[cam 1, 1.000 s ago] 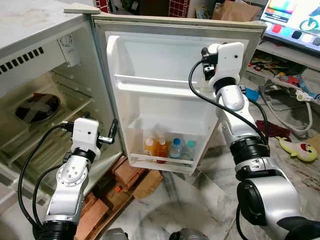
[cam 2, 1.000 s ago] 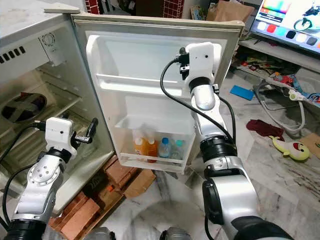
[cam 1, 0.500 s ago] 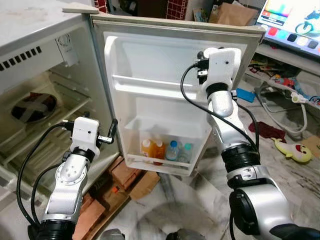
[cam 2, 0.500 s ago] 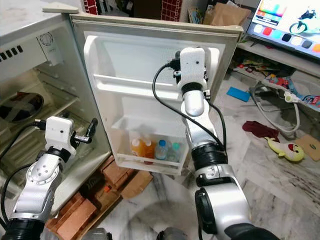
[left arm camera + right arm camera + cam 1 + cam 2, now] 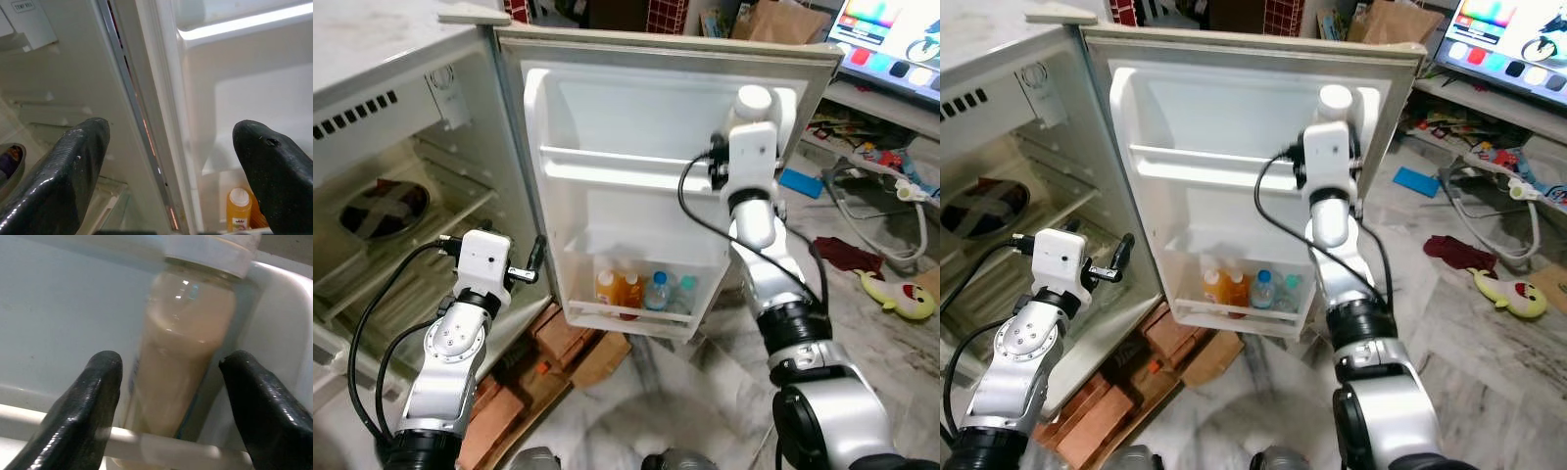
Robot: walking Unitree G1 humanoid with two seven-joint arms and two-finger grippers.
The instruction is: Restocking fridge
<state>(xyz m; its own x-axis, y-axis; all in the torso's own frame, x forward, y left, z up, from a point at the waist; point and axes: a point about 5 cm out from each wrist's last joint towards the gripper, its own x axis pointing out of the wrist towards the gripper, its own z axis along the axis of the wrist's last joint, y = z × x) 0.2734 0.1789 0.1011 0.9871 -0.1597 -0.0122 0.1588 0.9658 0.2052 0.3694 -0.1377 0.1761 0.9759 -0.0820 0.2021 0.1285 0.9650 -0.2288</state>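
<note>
With the bottle (image 5: 183, 352) standing behind the door rail (image 5: 161, 443), the wide-open right tool (image 5: 168, 396) should back straight out without nudging it.

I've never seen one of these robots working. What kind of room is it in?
Most likely a lived-in home, a living area. An open fridge stands on a marble floor, a television glows nearby, and a toy lies among clutter on the floor.

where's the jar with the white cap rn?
The clear, white-capped jar of beige liquid stands on the open fridge door's upper shelf, at its right end, behind the rail, with the open right gripper just before it.
</note>
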